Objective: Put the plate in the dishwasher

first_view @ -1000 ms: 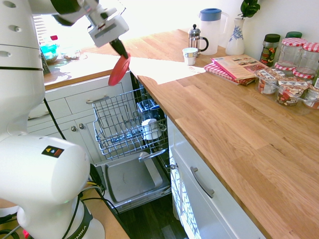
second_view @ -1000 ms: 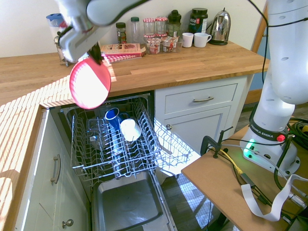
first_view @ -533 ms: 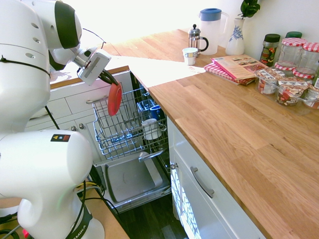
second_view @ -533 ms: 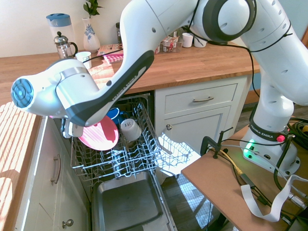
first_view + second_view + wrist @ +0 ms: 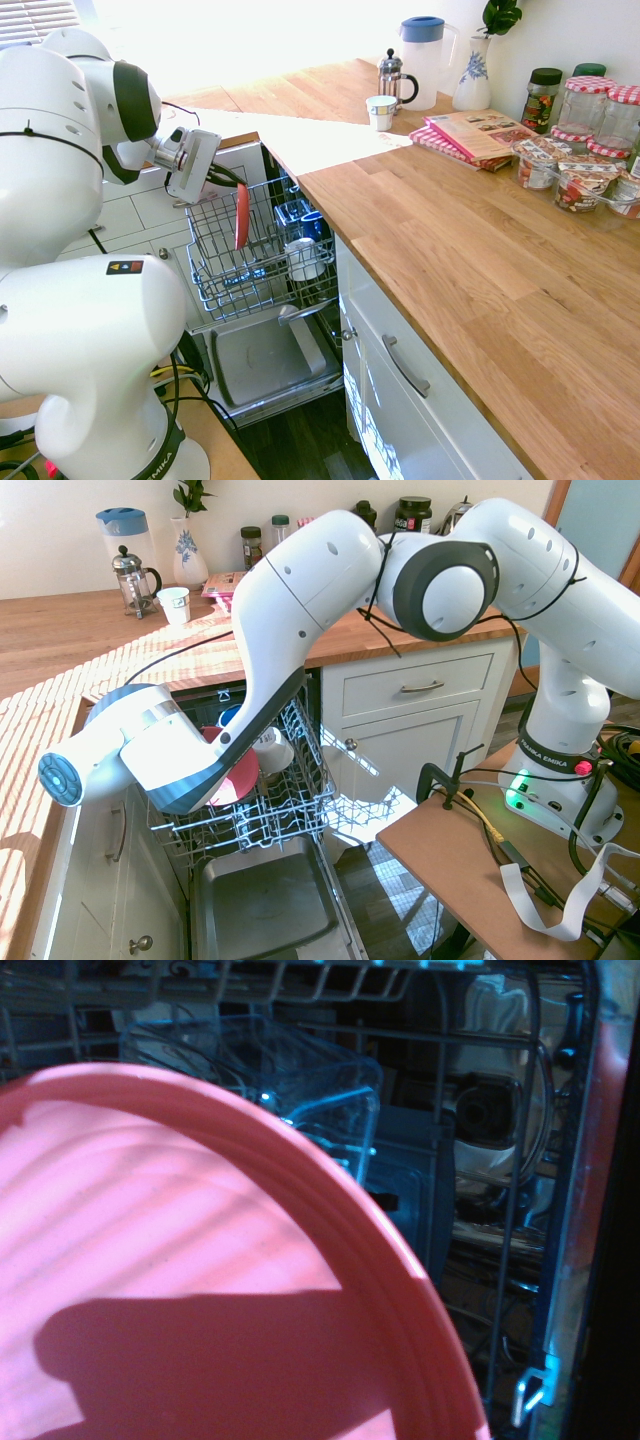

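The claw is closed on the upper edge of the plate, which hangs upright over the rack of the dishwasher. In the second exterior view, the arm hides the claw and part of the plate. The arm reaches over, its wrist section low. The wrist view crops the plate.

wooden countertop | on it: white cup; French press; blue-lidded pitcher; vase
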Motion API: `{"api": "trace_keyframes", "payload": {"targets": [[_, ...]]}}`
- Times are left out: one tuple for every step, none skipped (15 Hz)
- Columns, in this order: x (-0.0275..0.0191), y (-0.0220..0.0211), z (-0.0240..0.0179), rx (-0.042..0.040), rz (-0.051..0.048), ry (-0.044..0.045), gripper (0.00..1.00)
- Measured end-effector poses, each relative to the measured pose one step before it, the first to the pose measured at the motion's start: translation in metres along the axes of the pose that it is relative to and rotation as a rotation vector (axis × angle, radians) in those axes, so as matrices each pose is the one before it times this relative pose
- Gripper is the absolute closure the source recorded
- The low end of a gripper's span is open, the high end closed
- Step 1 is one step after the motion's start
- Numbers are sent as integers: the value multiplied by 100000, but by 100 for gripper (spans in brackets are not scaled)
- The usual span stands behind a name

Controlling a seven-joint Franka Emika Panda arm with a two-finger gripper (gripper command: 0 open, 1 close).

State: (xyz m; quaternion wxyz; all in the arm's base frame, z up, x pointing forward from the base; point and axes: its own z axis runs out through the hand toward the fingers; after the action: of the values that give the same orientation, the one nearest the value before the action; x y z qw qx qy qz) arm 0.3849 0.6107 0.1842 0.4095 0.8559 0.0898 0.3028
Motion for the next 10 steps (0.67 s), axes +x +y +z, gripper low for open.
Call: {"api": "trace_keyframes", "payload": {"targets": [[243, -299, -596, 846, -443, -2121, 100], [76, -378, -539, 1401, -758, -3027, 100], [-77, -492, -87, 1319, -736, -3492, 0], [-211, -720, 323, 620, -322, -2944, 0], [-128, -780, 598, 159, -114, -1913, 0], [-59, -769, 740, 507, -193, -2103, 0], [-14, -573, 659, 263, -446, -2102, 0], [204, -216, 275, 149, -124, -1325, 0], [325, 104, -115, 1362, 175, -2159, 0], [418, 266, -175, 1871, 342, -2382, 0]]}}
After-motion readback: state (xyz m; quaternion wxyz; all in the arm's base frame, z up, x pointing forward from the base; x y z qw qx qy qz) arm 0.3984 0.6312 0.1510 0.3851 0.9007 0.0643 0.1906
